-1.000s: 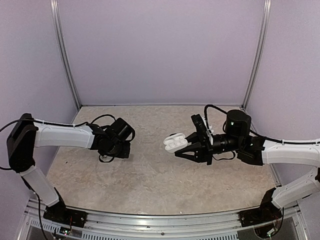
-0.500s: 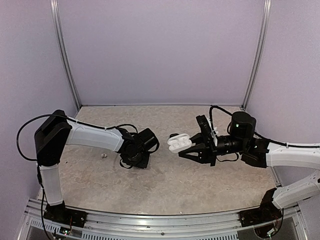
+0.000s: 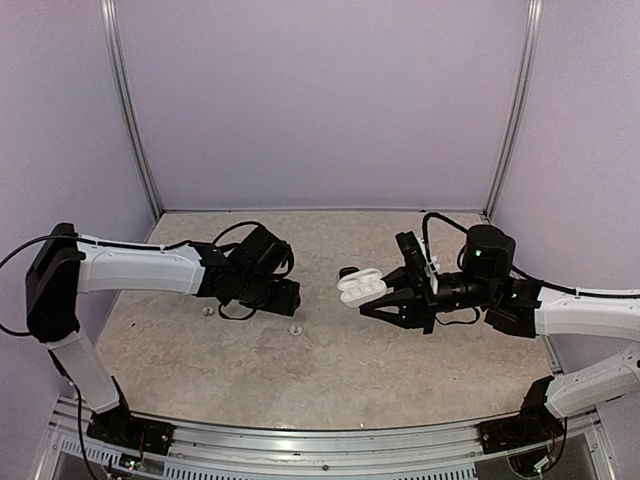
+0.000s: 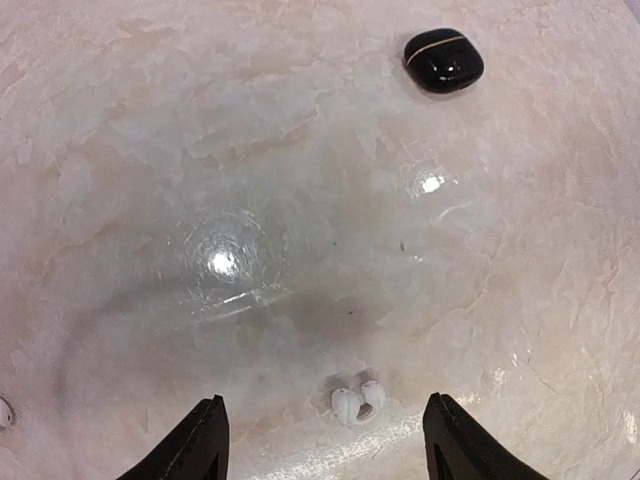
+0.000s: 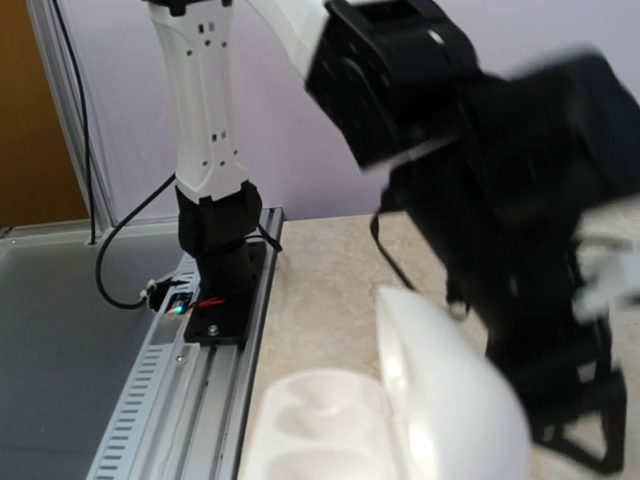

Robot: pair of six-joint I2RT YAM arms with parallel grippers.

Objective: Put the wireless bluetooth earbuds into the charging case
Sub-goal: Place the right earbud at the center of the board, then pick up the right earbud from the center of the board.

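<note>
My right gripper (image 3: 374, 292) is shut on the white charging case (image 3: 358, 284), holding it above the table with its lid (image 5: 450, 395) open. Its wells (image 5: 315, 420) are empty. My left gripper (image 3: 284, 297) hovers open to the left of the case. A white earbud (image 4: 357, 403) lies on the table between the open fingertips (image 4: 207, 440), touching neither. In the top view this earbud (image 3: 296, 328) lies just below the gripper. A second white earbud (image 3: 208, 311) rests further left, at the left wrist view's edge (image 4: 3, 412). No black earbuds show.
A closed glossy black case (image 4: 443, 60) lies on the marble table (image 3: 330, 380) ahead of the left gripper. The left arm's dark wrist (image 5: 510, 200) looms close, blurred, in front of the open case. Purple walls and metal posts enclose the table; a rail (image 5: 190, 370) runs along the near edge.
The left arm swung right toward the case, then drew back slightly. Its jaws opened, and a white earbud now lies on the table beneath them. The right arm barely moved.
</note>
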